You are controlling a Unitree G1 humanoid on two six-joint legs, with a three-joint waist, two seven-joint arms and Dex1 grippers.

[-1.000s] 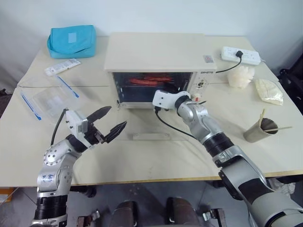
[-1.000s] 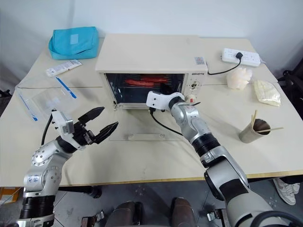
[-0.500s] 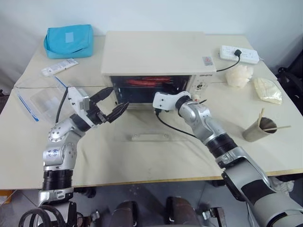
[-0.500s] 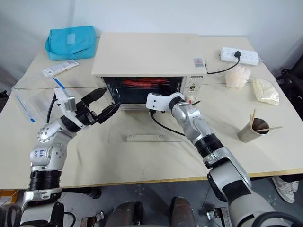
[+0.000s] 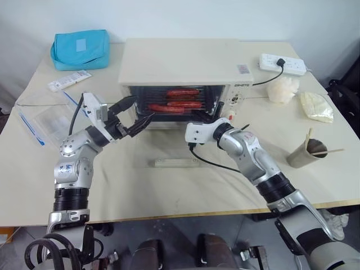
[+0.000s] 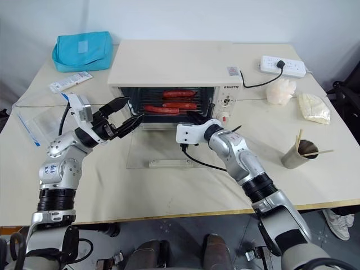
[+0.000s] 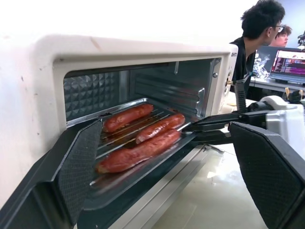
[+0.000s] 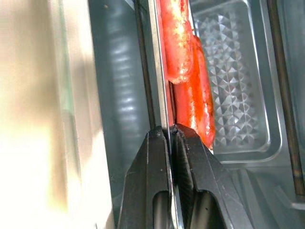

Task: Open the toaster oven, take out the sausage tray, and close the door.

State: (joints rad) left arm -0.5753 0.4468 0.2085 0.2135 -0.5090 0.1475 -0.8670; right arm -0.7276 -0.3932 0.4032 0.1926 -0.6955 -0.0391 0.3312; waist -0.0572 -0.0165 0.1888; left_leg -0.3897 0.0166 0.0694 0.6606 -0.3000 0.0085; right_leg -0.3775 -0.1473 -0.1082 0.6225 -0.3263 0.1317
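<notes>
The left gripper (image 6: 125, 112) is raised at the end of a bent arm, its two black fingers (image 7: 76, 167) spread wide and holding nothing. The right gripper (image 8: 169, 133) points level from an extended arm (wrist turned inward), fingers pinched together on the sausage tray (image 7: 143, 157) rim.

The two head views look forward and down from above the desk (image 5: 169, 191), taking in the toaster oven (image 5: 183, 62) at mid distance and both arms; they share almost the whole scene, one shifted slightly sideways of the other. The left wrist view sits low and close, facing level into the open oven along the sausage tray (image 7: 138, 157) (a person sits beyond, in the background). The right wrist view is pressed nearest of all, looking along the tray's edge, apparently rolled onto its side. Both wrist views share the tray.
</notes>
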